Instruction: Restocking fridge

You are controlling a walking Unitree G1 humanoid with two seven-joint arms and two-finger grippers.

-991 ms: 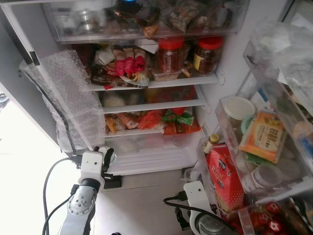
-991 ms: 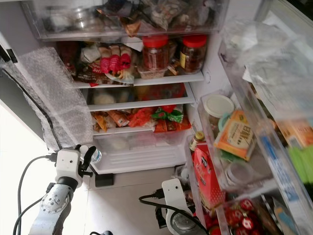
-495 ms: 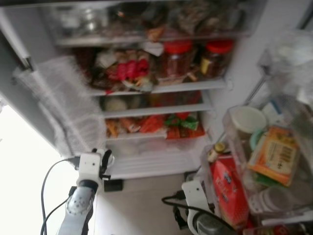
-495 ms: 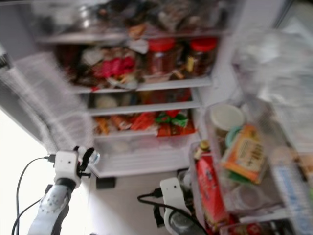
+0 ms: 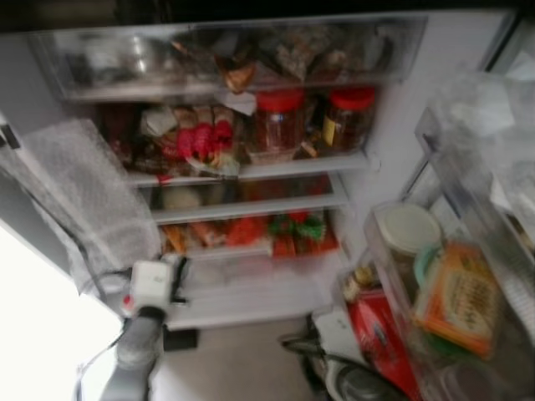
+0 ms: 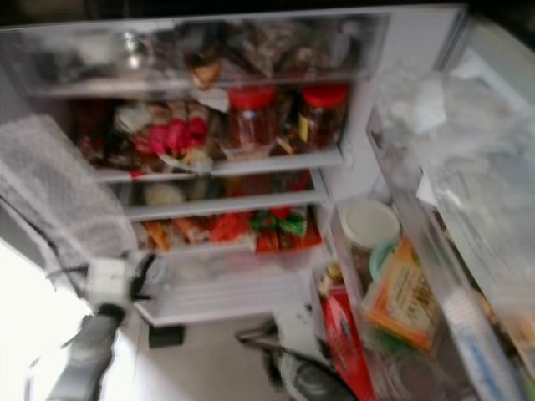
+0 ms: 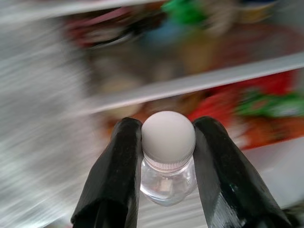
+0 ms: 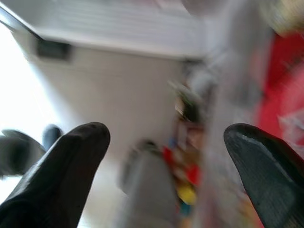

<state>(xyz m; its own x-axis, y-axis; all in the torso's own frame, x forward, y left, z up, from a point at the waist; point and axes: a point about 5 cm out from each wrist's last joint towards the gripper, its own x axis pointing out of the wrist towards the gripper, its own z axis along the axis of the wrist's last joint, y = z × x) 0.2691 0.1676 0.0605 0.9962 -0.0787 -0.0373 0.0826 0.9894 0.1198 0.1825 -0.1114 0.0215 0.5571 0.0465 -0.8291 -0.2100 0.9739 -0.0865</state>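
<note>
Left hand (image 7: 166, 156) pinches a small bottle (image 7: 168, 156) before the open fridge (image 5: 376, 159).
Eye views, blurred: the left arm reaches toward the fridge's lower shelves at 8 o'clock; two red-lidded jars (image 5: 309, 121) stand at 12 o'clock, door bins (image 5: 443, 284) at 3 o'clock. Left wrist view: black fingers (image 7: 118, 175) clamp the clear, white-capped bottle just under its cap. Right wrist view: the right hand (image 8: 166, 166) hangs low over the floor (image 8: 128, 104), fingers spread wide.

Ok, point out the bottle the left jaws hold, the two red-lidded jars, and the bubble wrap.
bottle (image 7: 168, 137), left wrist view, on its white cap.
red-lidded jars (image 5: 277, 124), left eye view, on the left jar's body.
bubble wrap (image 5: 79, 192), left eye view, mid-sheet.
</note>
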